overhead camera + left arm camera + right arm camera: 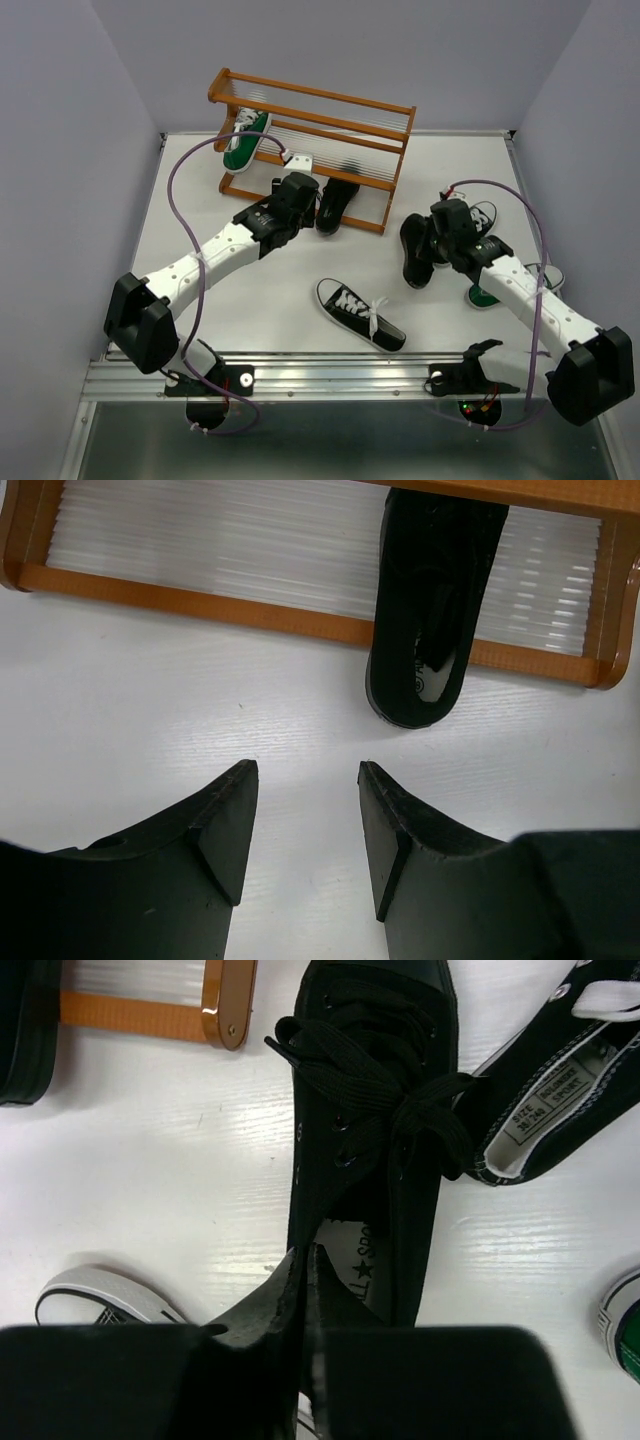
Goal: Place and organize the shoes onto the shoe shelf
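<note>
Near the front edge of the table [250, 300] lies a black-and-white sneaker [360, 313]. Beyond, the right gripper [305, 1255] clenches the collar of an all-black shoe [380, 1110]. The left gripper [305, 780] hangs released before the shoe shelf [200, 602], its lower tier holding a second all-black shoe [425, 610], its upper a green sneaker [243, 140].

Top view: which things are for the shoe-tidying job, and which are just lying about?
For the job: rack; green shoes; plain black shoes, one pinched by the right tool; white-laced black shoes; left tool, open.
Just lying about: purple cables; metal rail.
</note>
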Motion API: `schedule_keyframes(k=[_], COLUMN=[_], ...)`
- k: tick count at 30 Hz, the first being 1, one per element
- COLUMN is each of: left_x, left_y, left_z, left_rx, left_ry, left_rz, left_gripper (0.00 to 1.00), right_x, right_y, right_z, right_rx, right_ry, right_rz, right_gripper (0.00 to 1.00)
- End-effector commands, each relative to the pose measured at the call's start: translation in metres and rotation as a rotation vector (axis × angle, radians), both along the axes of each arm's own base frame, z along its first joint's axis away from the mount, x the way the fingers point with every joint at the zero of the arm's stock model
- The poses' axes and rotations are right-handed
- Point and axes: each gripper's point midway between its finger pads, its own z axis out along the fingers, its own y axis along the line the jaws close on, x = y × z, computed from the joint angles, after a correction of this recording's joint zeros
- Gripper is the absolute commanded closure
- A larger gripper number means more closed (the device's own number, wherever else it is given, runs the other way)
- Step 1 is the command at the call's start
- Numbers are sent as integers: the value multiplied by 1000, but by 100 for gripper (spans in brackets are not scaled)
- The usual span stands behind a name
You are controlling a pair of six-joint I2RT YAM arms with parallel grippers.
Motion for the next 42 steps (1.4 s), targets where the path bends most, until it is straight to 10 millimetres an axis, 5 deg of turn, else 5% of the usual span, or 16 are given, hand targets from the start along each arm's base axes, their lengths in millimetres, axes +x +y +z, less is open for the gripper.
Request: schedule_keyframes(k=[1, 5, 9, 33, 42], left_x=[7, 7, 7, 11, 10], left_y=[-2, -3, -3, -14, -10], left_z=[18, 14, 12, 5, 3], left_rx=[-3, 5, 5, -6, 7], left_ry=[-44, -33, -29, -6, -1], left_rz=[13, 9, 10, -11, -6], left_gripper=[45, 45, 45, 45, 45], right_x=[2, -1, -2, -35, -39], right_y=[12, 12, 6, -15, -8], right_z=[-5, -25, -22, -51, -96], right_rx=[30, 3, -23, -47, -43], right_ry=[9, 78, 74, 196, 284], right_rz=[40, 55, 35, -85, -74], right_gripper=[89, 65, 48, 50, 59])
